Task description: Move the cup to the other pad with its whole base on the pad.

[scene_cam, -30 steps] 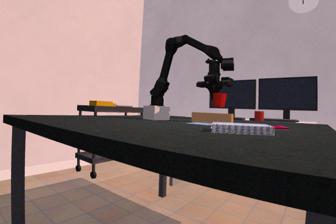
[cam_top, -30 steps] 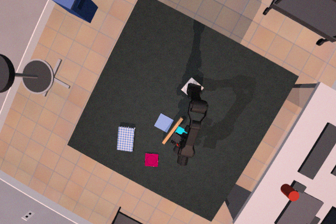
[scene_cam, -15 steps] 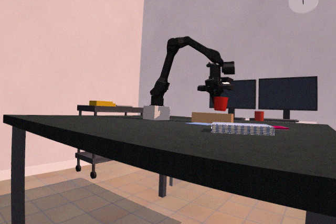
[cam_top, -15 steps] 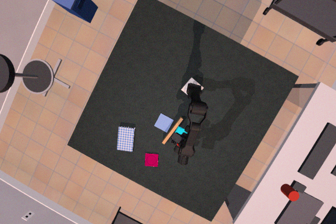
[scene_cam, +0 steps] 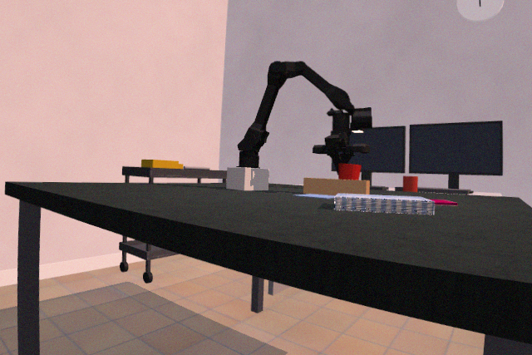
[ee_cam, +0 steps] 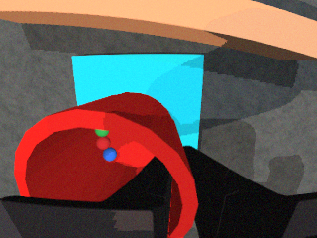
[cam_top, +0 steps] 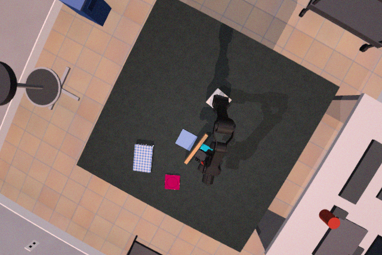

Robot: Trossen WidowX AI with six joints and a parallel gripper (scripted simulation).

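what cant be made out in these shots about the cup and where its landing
- Cup base: in the exterior view the wooden bar hides it; touchdown unclear.
- Cyan pad: in the wrist view the cup covers its near edge; in the top view the arm overlaps it.
- Marbles: only about three small dots in the wrist view; exact count uncertain.
- Gripper: fingertips cut off by the cup wall.

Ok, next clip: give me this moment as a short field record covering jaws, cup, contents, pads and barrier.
gripper: jaws shut on the cup's rim
cup: red, upright, held above the cyan pad
contents: marbles inside, green, red and blue
cyan pad: directly under the cup
lavender pad: beyond the wooden bar
wooden bar: lying between the two pads
released: not yet
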